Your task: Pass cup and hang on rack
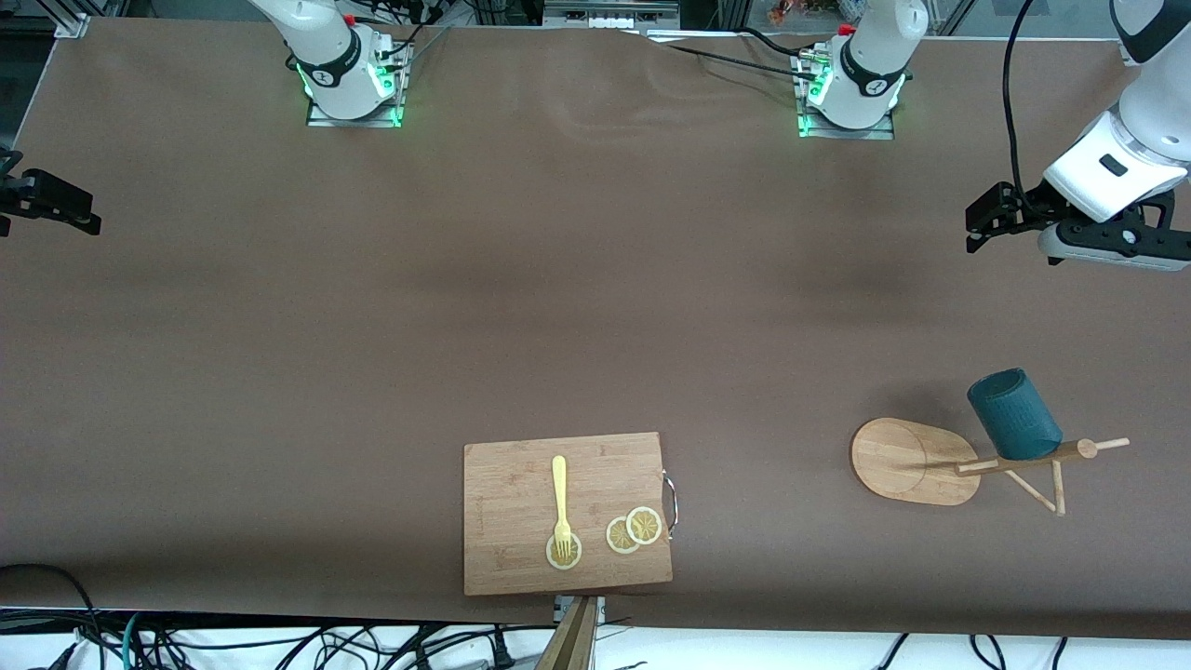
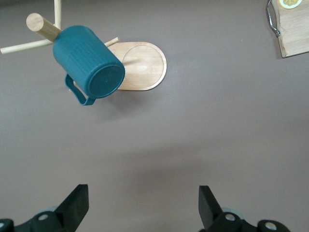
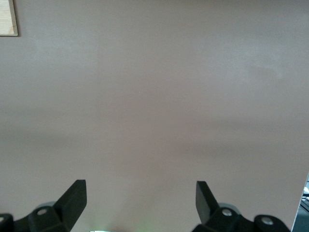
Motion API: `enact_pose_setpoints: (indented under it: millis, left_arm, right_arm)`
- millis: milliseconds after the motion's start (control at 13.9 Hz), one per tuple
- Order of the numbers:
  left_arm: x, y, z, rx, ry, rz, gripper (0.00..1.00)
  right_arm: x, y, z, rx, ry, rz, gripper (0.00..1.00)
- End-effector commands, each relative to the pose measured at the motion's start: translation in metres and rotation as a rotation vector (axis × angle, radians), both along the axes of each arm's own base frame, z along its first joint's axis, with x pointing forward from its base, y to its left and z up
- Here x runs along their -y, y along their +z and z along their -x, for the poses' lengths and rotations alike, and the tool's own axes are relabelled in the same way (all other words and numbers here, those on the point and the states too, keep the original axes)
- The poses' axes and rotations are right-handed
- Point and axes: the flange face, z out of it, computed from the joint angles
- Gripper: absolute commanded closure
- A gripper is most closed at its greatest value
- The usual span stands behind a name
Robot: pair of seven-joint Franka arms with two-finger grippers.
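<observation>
Cup [image 1: 1014, 415] hangs tilted on rack [image 1: 916, 462] peg at left arm's bench end; left gripper [image 2: 143, 205] nearer, right gripper [image 3: 140, 203] well apart, both w/ fingers spread, empty — you've nothing left to hang.

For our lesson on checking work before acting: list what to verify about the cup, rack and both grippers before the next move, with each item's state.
1. Cup hung on a peg of the rack: ok.
2. Rack upright: ok.
3. Left gripper open, holds nothing: ok.
4. Right gripper open, over bare table: ok.
5. Cup seated securely on its peg: cannot tell.
</observation>
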Motion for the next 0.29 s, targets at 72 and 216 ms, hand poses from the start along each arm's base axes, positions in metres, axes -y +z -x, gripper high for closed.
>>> enact_pose_setpoints:
  millis: [72, 216]
  left_arm:
    - [-0.0035, -0.0052, -0.0058, -0.012, 0.012, 0.019, 0.00]
    - [-0.0019, -0.0068, -0.0051, -0.027, 0.010, 0.018, 0.00]
  right_arm:
    - [0.0005, 0.0053, -0.0021, 0.010, -0.010, -0.018, 0.00]
    - [0.0014, 0.0060, -0.0020, 0.011, -0.011, -0.018, 0.00]
